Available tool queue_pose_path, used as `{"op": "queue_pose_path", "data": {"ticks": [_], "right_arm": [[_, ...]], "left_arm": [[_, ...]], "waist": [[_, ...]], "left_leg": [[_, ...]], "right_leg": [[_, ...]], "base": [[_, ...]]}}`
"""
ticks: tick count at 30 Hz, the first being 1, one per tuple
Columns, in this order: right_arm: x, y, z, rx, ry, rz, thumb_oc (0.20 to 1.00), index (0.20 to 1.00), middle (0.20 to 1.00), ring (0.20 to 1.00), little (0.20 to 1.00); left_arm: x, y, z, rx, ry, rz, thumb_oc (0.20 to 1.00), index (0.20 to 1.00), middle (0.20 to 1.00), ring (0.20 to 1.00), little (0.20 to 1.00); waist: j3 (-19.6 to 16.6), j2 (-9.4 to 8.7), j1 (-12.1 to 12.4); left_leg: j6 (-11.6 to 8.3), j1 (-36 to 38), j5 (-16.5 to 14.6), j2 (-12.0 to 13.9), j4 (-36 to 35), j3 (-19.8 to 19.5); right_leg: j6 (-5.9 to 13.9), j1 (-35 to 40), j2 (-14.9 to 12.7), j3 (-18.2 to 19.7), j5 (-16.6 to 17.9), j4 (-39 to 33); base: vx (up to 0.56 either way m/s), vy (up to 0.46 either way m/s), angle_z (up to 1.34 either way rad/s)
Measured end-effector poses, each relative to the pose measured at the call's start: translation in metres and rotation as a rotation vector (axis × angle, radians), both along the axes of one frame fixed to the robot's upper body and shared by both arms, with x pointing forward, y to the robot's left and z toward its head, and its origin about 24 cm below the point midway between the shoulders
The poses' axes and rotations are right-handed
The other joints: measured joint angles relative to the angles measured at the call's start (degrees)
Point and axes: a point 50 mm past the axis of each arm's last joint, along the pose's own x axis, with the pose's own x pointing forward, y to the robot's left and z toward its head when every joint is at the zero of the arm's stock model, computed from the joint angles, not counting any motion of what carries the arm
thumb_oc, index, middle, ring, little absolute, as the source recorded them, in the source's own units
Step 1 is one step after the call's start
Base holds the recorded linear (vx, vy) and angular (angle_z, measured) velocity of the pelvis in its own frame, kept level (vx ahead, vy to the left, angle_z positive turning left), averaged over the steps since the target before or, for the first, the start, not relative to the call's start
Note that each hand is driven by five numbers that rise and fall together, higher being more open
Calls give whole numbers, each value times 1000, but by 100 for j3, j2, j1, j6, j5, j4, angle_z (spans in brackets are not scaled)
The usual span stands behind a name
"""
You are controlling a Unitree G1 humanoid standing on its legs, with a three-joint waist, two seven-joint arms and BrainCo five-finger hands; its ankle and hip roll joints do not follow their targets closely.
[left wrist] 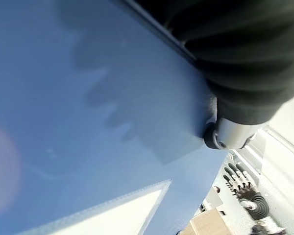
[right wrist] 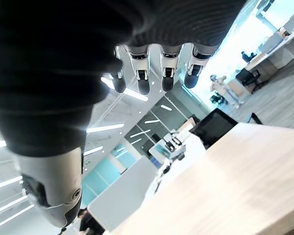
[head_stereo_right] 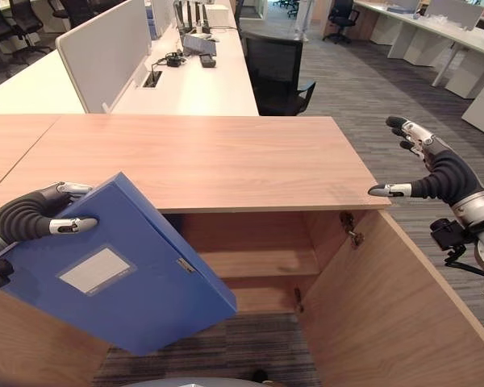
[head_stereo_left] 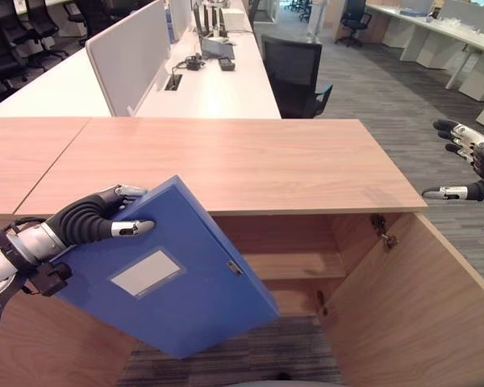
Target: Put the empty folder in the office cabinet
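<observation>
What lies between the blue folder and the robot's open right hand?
In the right eye view, only the cabinet's wooden top and its open compartment lie between the folder and the right hand.

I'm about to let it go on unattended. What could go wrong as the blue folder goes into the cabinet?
1. The left hand pinches the blue folder at its upper-left edge only; it hangs tilted and might slip.
2. Tilted like this, it could catch the cabinet top's front edge or the shelf.
3. The open door narrows the approach.
</observation>
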Motion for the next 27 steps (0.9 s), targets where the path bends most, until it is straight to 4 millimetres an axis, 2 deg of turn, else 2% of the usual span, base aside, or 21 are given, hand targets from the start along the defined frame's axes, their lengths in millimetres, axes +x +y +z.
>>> {"op": "queue_pose_path", "data": {"ticks": [2,5,6,9,10,11,16,18,19,21,27], "right_arm": [[1,6,-6,-4,40,38,1000,1000,1000,1000,1000],[1,28,-13,11,79,148,1000,1000,1000,1000,1000],[1,44,-25,43,124,228,1000,1000,1000,1000,1000],[1,71,-53,90,245,353,1000,1000,1000,1000,1000],[0,88,-75,117,349,430,1000,1000,1000,1000,1000],[-2,98,-88,136,410,470,1000,1000,1000,1000,1000],[-7,126,-130,293,573,553,1000,1000,1000,1000,1000],[-5,136,-154,408,648,543,1000,1000,1000,1000,1000],[-10,147,-170,430,728,566,1000,1000,1000,1000,1000],[-15,152,-180,430,784,578,1000,1000,1000,1000,1000],[-13,156,-178,465,770,582,1000,1000,1000,1000,1000]], "left_arm": [[0,2,1,130,-63,39,200,200,200,200,200],[-2,8,5,284,-163,103,200,200,200,200,200],[-2,8,7,314,-200,113,200,200,200,200,200],[-3,1,11,390,-263,109,200,200,200,200,200],[-5,-4,12,429,-306,101,200,200,200,200,200],[-6,-7,12,439,-331,98,200,200,200,200,200],[-9,-18,14,428,-386,60,200,200,200,200,200],[-5,-23,13,385,-408,57,200,200,200,200,200],[-6,-28,16,377,-429,36,200,200,200,200,200],[-6,-35,19,373,-456,7,200,200,200,200,200],[-1,-44,18,338,-464,-32,200,200,200,200,200]], "waist": [[3,2,0],[2,2,0],[-3,-6,3],[-12,-28,46],[-14,-40,70],[-10,-47,93],[46,-1,227],[38,-30,245],[56,-41,272],[70,-42,291],[72,-35,300]], "left_leg": [[0,-1,0,0,0,4],[0,2,0,2,-1,11],[0,4,0,3,0,13],[0,5,0,1,-1,26],[-1,9,1,1,1,31],[-1,9,1,1,1,34],[-4,11,3,-5,3,44],[-6,21,4,-2,2,45],[-7,2,5,-2,2,40],[-8,6,7,-10,3,43],[-8,15,6,-8,2,39]], "right_leg": [[0,-4,1,2,0,-1],[0,-8,5,11,0,-2],[0,-8,5,13,0,-2],[6,-12,2,23,4,-4],[6,-20,5,27,4,-4],[6,-25,4,28,4,-4],[10,-17,-7,32,9,-4],[9,-18,0,29,9,-4],[10,-26,-2,26,10,-3],[7,-20,-8,27,14,-3],[7,-6,-4,25,14,-4]], "base": [[0,0,0],[0,0,0],[0,0,0],[0,0,0],[0,0,0],[0,0,0],[0,0,0],[0,0,0],[0,0,0],[0,0,0],[0,0,0]]}}
